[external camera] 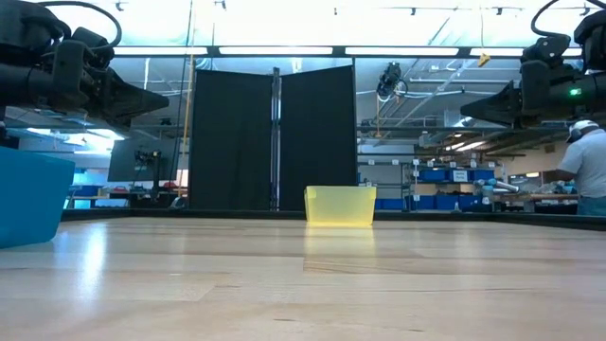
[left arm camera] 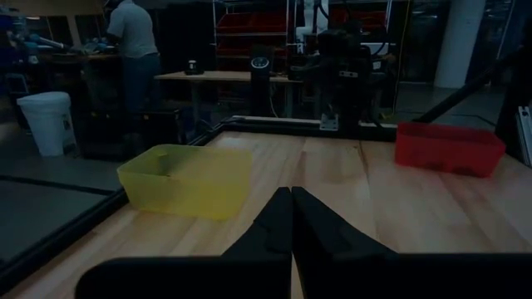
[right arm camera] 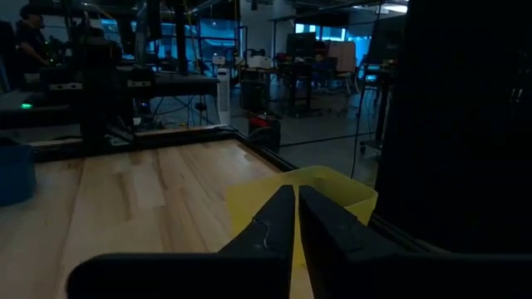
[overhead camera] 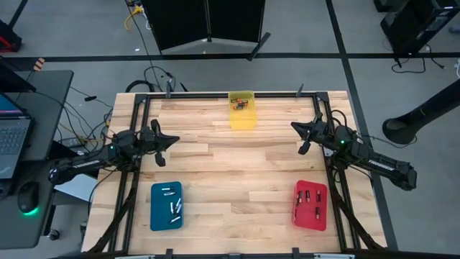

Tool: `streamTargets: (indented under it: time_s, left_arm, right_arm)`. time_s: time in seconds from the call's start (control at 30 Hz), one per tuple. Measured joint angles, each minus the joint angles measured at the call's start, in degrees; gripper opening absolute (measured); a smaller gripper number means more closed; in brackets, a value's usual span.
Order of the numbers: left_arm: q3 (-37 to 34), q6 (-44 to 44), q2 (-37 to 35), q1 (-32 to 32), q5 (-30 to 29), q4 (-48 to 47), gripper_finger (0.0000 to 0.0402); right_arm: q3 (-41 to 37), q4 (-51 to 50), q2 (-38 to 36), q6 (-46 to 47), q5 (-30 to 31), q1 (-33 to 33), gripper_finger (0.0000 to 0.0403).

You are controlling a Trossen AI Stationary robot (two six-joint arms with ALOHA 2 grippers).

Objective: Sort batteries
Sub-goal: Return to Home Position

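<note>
Wood table (external camera: 303, 284) fills the low view's foreground. Blue tray (external camera: 33, 199) sits at that view's left edge. Yellow tray (external camera: 340, 206) stands at the far side, centre.

Left gripper (overhead camera: 175, 139): over the table just inside the left rail, about mid-depth, pointing inward. The low view shows it raised well clear of the wood. In the left wrist view its two dark fingers (left arm camera: 278, 220) are pressed together with only a thin seam between them, and they grip nothing.

Right gripper (overhead camera: 295, 126): mirrors it just inside the right rail, pointing inward and raised to the same level. In the right wrist view its fingers (right arm camera: 283, 218) are likewise pressed together and carry nothing.

The grippers are well apart from each other and from all three trays.

Batteries, all in trays:
- Silver batteries (overhead camera: 172, 207) lie scattered loose in the blue tray, at the near left corner of the table.
- Dark batteries (overhead camera: 310, 203) lie in the red tray (overhead camera: 310, 225), at the near right corner, mostly parallel to one another.
- Reddish batteries (overhead camera: 241, 103) are bunched toward the far end of the yellow tray, at the middle of the far edge.

Beyond the table:
- A black panel (external camera: 275, 137) stands behind the yellow tray.
- A person (external camera: 589, 170) is at a bench at the low view's right edge.
- A laptop (overhead camera: 11, 140) sits on a side desk left of the table.
</note>
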Motion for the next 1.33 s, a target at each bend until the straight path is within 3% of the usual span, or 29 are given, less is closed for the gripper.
streamTargets:
  time_s: [1.33]
  left_arm:
    - [0.0,0.0,0.0,0.0,0.0,0.0,0.0012]
  right_arm:
    - [0.0,0.0,0.0,0.0,0.0,0.0,0.0030]
